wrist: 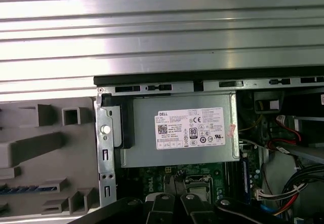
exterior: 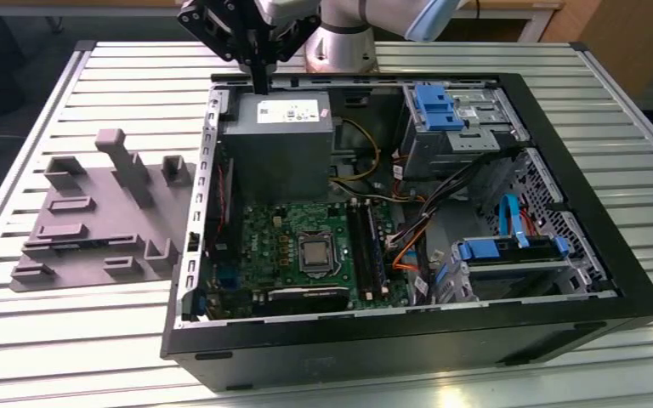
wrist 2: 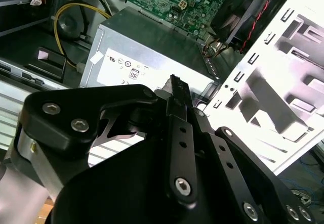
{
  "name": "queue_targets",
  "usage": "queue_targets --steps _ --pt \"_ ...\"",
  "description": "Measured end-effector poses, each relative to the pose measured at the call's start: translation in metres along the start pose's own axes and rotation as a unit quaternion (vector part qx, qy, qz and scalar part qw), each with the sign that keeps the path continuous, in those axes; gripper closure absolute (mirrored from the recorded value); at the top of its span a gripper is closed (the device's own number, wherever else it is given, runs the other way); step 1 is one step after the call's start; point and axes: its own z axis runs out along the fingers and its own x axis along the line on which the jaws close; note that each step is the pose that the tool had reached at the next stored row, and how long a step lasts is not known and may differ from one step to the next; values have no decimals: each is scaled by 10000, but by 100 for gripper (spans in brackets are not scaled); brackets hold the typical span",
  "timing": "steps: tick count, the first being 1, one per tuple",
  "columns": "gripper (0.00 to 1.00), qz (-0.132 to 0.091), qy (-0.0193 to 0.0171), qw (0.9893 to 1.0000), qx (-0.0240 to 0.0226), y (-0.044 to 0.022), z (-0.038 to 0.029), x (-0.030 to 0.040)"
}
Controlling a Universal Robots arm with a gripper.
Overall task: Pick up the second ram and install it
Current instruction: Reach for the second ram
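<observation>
Seemingly, the second ram (wrist: 20,188) is the thin blue strip with dark patches lying in a slot of the grey holder tray (wrist: 50,148) in the first wrist view. It sits outside the computer case (exterior: 417,344) and well apart from me. I judge it light and stiff but fragile. It is a bare board, best taken by its long edges near the middle and never by the chips or the contact edge. Gripped at one end, it would likely tilt. My gripper (exterior: 261,78) hangs with its fingers together and nothing between them, over the case's rear rim just above the power supply (exterior: 275,140). The open case also holds the green motherboard (exterior: 292,246) with its dark memory slots (exterior: 370,246), drive bays with blue clips (exterior: 434,106), and loose cables.
</observation>
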Motion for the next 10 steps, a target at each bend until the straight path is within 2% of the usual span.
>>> queue_targets --steps 10 --pt "89 0 0 10000 0 -1 0 16"
